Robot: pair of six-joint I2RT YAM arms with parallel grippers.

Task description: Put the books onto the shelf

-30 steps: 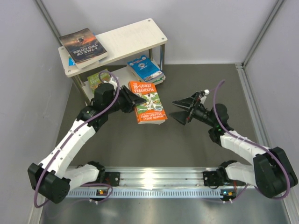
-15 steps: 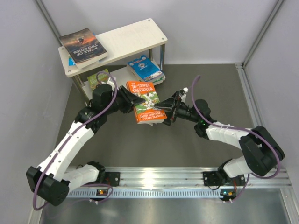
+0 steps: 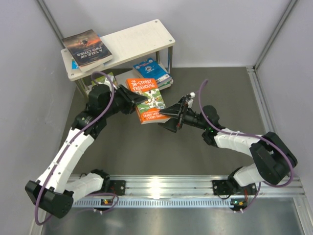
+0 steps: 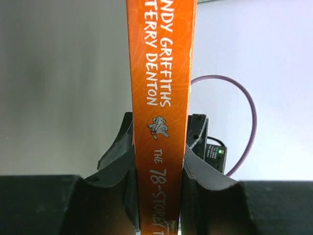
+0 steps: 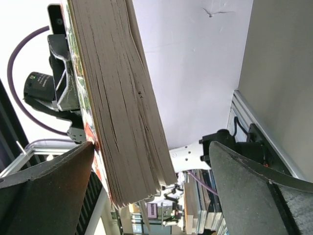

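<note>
Orange paperback (image 3: pixel 149 100), the 78-Storey Treehouse title, up off the table (image 3: pixel 146 156), just in front of the shelf (image 3: pixel 132 41), cover facing the overhead camera. Pinched along its spine side by the left jaws, one finger on each cover. From the left wrist, orange spine (image 4: pixel 164 98) standing upright between the two dark fingers (image 4: pixel 208 188), author names readable.

Right jaws spread wide at the book's opposite side, near its lower corner, straddling the page edge (image 5: pixel 122 98) without squeezing it. One finger (image 5: pixel 44 196) close against the cover side, the other (image 5: pixel 259 196) well apart from the pages. Left arm (image 3: pixel 73 147) reaching in from the left, right arm (image 3: pixel 234 142) from the right.

On the shelf's top board, at the left end, a dark book (image 3: pixel 88 47) lying flat, "A Tale of Two Cities" on its cover, with a blue edge (image 3: pixel 74 64) showing beneath it. On the lower tier, a bright blue book (image 3: pixel 152 71) flat on top of a small stack at the right, jutting out past the board. At the lower tier's left, a green book (image 3: pixel 101 81), partly hidden behind the left arm.
</note>
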